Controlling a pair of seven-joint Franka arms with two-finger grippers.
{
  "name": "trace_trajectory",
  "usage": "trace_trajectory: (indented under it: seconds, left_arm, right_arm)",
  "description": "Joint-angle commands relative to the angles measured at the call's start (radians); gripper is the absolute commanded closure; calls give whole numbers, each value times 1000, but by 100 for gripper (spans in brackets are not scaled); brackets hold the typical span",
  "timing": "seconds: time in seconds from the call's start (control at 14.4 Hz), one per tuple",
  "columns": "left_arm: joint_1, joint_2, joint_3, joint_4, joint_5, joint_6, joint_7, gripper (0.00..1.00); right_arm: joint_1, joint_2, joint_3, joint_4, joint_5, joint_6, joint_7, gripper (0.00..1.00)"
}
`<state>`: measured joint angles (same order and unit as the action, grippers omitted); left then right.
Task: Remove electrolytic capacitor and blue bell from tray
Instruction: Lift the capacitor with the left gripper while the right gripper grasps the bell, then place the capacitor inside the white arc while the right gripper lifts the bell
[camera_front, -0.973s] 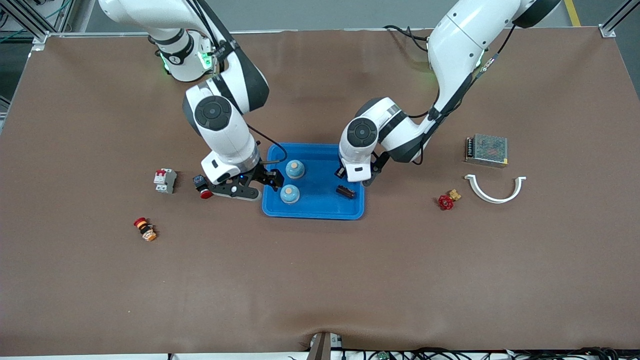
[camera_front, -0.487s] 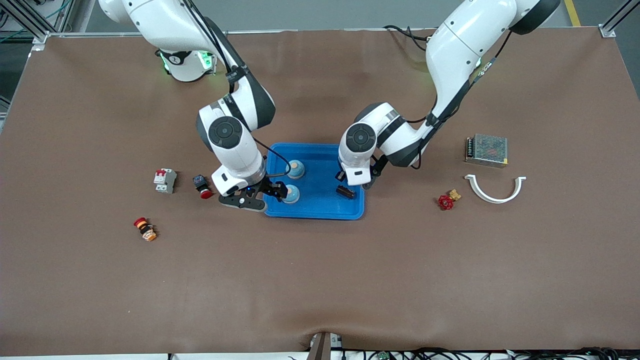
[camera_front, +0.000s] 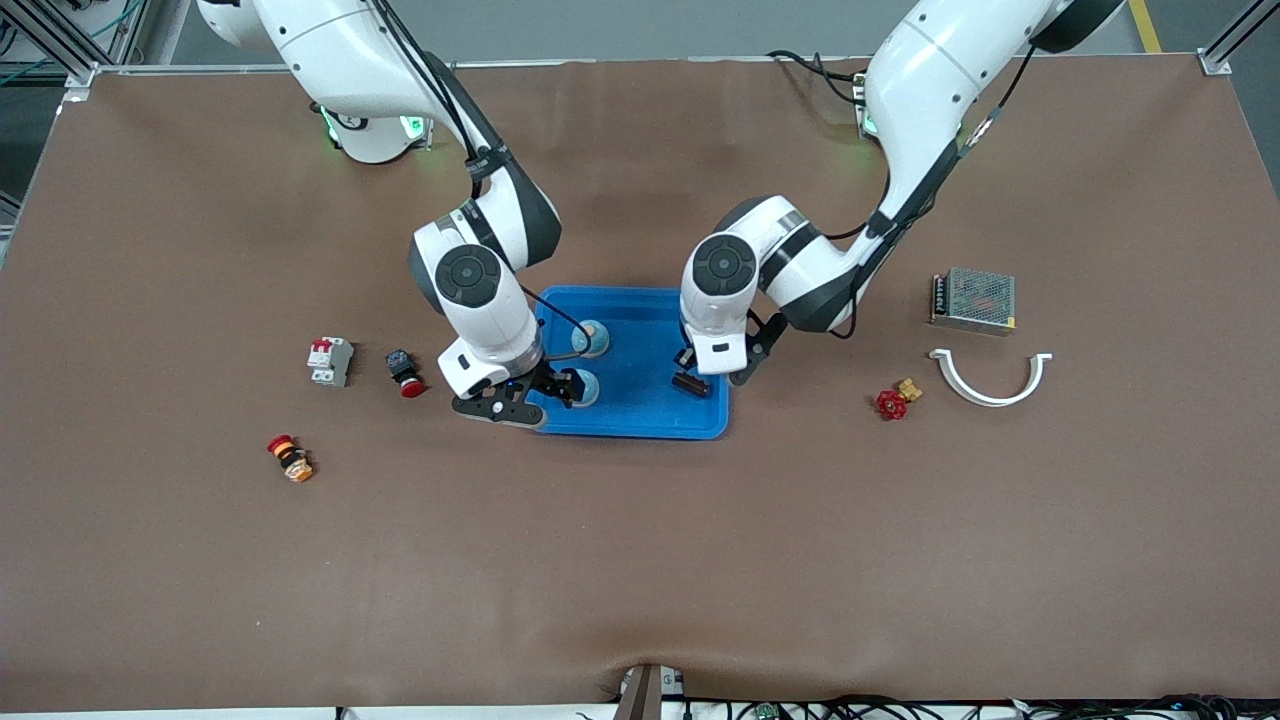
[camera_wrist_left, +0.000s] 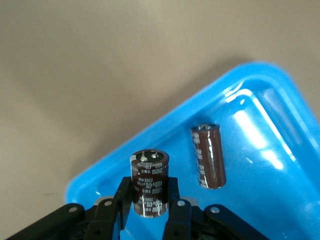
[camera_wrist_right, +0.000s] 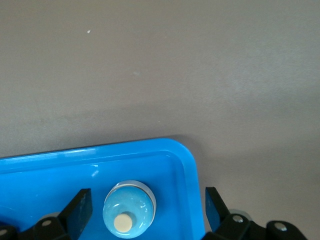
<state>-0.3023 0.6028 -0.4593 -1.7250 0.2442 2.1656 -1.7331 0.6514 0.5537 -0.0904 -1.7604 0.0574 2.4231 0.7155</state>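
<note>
The blue tray sat mid-table. At its nine o'clock edge the right gripper hovered with fingers spread wide around a pale blue bell with a cream button; a second bell stood at its twelve o'clock. Over the tray's three o'clock side the left gripper pinched a glossy brown capacitor; another capacitor lay flat in the tray.

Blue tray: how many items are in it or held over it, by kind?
Bells: 2 (farther bell, nearer bell)
Capacitors: 2 (lying capacitor, held capacitor in left gripper)
Total: 4
</note>
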Motion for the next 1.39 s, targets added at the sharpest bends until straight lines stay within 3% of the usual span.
trace_trajectory:
  seconds: [0.0, 0.35, 0.63, 1.04, 1.32]
  left_arm:
    - [64, -104, -5, -24, 3, -94, 108, 100]
    - [189, -199, -9, -33, -17, -280, 436, 100]
    - [322, -235, -7, -39, -28, -351, 700, 100]
    - [537, -259, -5, -113, -13, -366, 1105, 100]
    - [620, -259, -5, -177, 90, -328, 1193, 100]
  right_arm:
    - [27, 51, -9, 42, -4, -1, 12, 0]
    - [53, 92, -9, 64, -5, 1, 12, 0]
    - [60, 109, -9, 73, -5, 1, 12, 0]
    - [76, 144, -9, 70, -5, 28, 10, 0]
    - [85, 150, -9, 67, -7, 30, 10, 0]
